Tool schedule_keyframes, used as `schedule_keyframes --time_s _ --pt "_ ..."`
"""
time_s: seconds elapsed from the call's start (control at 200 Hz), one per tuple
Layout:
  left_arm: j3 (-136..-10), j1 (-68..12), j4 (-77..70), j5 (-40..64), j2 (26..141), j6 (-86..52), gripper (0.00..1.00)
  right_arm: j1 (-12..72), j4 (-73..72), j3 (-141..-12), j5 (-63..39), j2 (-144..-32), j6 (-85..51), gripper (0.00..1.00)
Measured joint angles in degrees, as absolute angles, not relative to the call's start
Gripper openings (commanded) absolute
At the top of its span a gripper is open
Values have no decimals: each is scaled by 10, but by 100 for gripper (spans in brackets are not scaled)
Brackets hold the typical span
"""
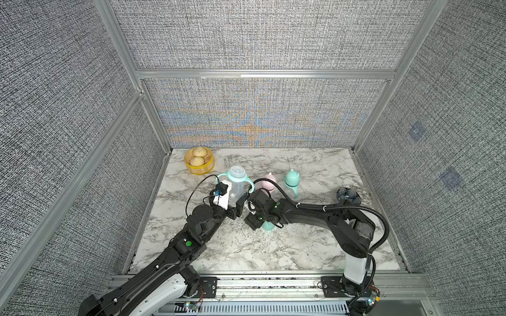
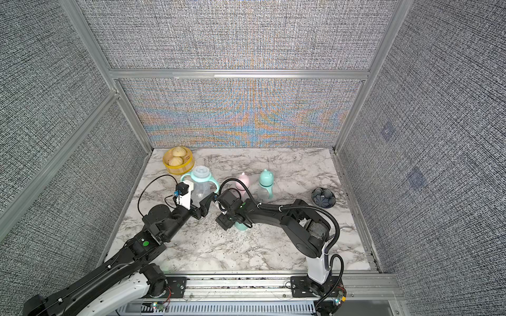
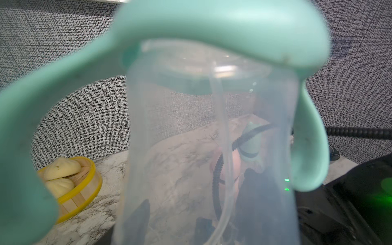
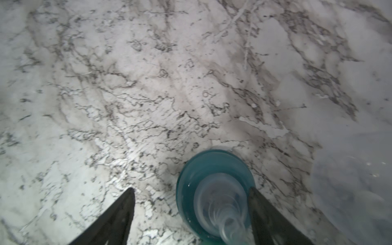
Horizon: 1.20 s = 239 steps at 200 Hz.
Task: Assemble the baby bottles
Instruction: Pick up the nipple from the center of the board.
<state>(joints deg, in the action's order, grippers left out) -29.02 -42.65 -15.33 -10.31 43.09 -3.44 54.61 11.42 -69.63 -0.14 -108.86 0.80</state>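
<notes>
Left gripper [image 1: 232,199] has its jaws clamped on an upright clear bottle [image 1: 236,188] with mint handles, left of the surface's [image 1: 301,246] middle. Right gripper [image 4: 191,189] has its jaws spread wide around a teal nipple collar [image 4: 212,165] mid-surface, not gripping it. The step appears to be collar pickup; next calls for centring, then closing.

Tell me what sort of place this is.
Probably a robot test booth, not a kitchen: grey fabric wall panels in an aluminium frame enclose a marble-look tabletop, and a left arm and right arm are mounted on a rail at its front.
</notes>
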Motion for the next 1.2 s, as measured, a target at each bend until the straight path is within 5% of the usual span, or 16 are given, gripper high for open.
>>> schedule_keyframes --time_s 1.196 --pt "-269 -427 -162 -75 419 -35 2 559 110 -711 23 -1138 -17 77"
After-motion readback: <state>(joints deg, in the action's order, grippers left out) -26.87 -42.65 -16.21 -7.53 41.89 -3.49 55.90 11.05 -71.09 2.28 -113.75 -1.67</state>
